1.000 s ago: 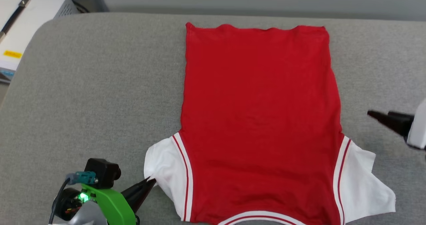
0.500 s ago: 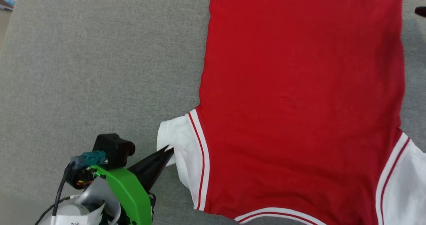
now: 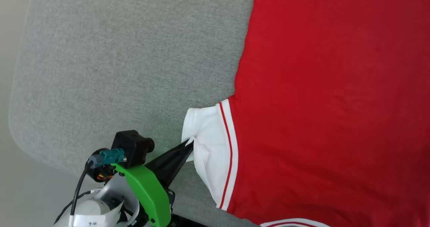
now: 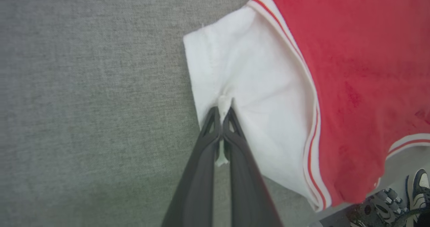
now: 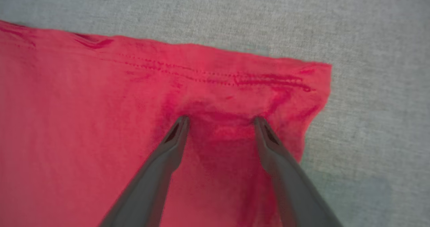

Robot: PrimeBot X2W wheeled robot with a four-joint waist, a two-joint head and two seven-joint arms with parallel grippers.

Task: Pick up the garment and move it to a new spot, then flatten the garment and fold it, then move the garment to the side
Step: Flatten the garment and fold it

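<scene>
The garment [image 3: 329, 102] lies flat on the grey table, plain red side up, lettering hidden. Its white short sleeve [image 3: 210, 143] with red-and-white trim sticks out to the left. My left gripper [image 3: 190, 143] is shut on the outer edge of that sleeve. In the left wrist view the left gripper [image 4: 221, 111] pinches a small tuft of the white sleeve [image 4: 255, 79] between its two dark fingers. In the right wrist view my right gripper [image 5: 220, 119] stands open, both tips pressing down on the red cloth [image 5: 84, 102] just inside the stitched hem [image 5: 215, 76] near a corner.
The grey fabric-covered table [image 3: 117, 52] spreads out to the left of the shirt, and its rounded corner [image 3: 20, 119] drops to pale floor at the far left. Below the table's near edge, dark gear and a shoe [image 4: 418, 183] show.
The head camera has swung, so the shirt now sits further right and larger in that view. My left gripper keeps its pinch on the sleeve edge.
</scene>
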